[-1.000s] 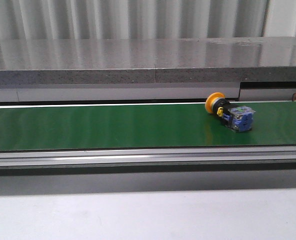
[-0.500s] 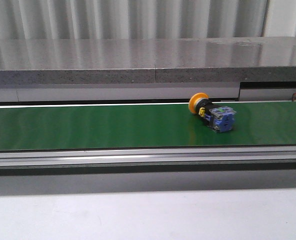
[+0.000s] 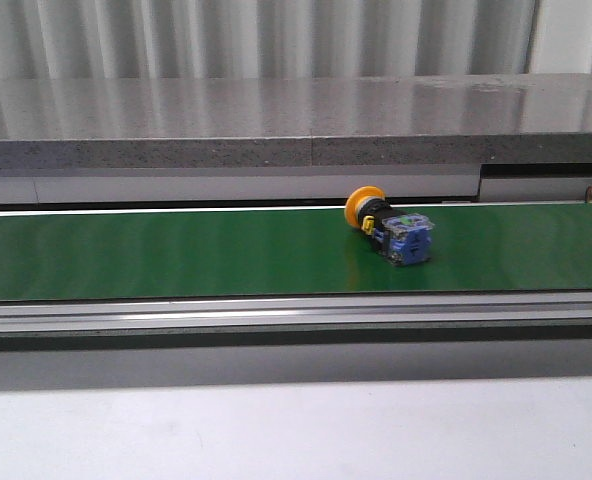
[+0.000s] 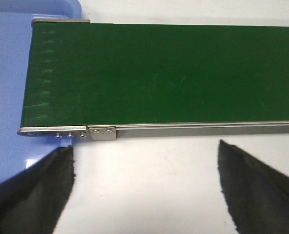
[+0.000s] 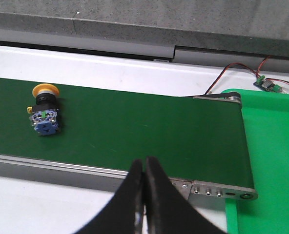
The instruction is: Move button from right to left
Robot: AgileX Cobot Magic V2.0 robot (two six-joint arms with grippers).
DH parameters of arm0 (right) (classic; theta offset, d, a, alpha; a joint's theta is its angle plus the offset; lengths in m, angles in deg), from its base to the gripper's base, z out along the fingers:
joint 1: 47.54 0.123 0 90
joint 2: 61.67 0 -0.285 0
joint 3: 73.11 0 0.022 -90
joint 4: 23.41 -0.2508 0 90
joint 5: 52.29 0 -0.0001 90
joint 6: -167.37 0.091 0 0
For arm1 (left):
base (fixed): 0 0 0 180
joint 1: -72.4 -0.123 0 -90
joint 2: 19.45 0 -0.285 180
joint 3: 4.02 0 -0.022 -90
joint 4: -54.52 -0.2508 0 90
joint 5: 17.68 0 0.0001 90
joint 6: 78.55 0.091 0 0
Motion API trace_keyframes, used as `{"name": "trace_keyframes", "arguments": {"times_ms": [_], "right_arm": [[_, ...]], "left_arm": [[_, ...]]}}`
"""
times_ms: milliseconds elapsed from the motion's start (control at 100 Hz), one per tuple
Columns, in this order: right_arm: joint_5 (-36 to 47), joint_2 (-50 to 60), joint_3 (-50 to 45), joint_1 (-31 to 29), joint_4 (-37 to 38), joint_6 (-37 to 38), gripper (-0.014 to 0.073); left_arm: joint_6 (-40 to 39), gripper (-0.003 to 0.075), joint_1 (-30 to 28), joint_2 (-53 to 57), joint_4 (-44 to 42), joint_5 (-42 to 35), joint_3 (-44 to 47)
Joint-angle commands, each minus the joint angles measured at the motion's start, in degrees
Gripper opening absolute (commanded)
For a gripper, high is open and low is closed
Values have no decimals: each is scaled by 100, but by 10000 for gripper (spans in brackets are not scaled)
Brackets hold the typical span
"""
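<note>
Green conveyor belt (image 3: pixel 176 250) runs across the front view under a grey ledge; button (image 3: pixel 388 228) lies on its side on the belt, right of centre, orange cap toward the ledge. Looks light, rigid plastic, round cap likely to roll (judgement), so the boxy blue-grey block is the better place to pinch. Right gripper (image 5: pixel 144 187) has fingers pressed together, holding nothing, near the belt's right end, well apart from the button. Left gripper (image 4: pixel 144 187) spread wide, empty, at the left end beside a blue tray (image 4: pixel 8 87)
</note>
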Motion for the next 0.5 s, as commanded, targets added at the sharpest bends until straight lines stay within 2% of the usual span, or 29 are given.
{"name": "trace_keyframes", "arguments": {"times_ms": [0,140,360,490], "right_arm": [[381,-16,137,10,-48,-52,-68],[381,-16,137,10,-48,-52,-68],[381,-16,137,10,-48,-52,-68],[381,-16,137,10,-48,-52,-68]], "left_arm": [[13,704,3,-11,83,-262,-192],[13,639,15,-11,257,-235,-192],[93,638,15,-80,988,-534,-201],[120,638,248,-286,1106,-720,-290]]}}
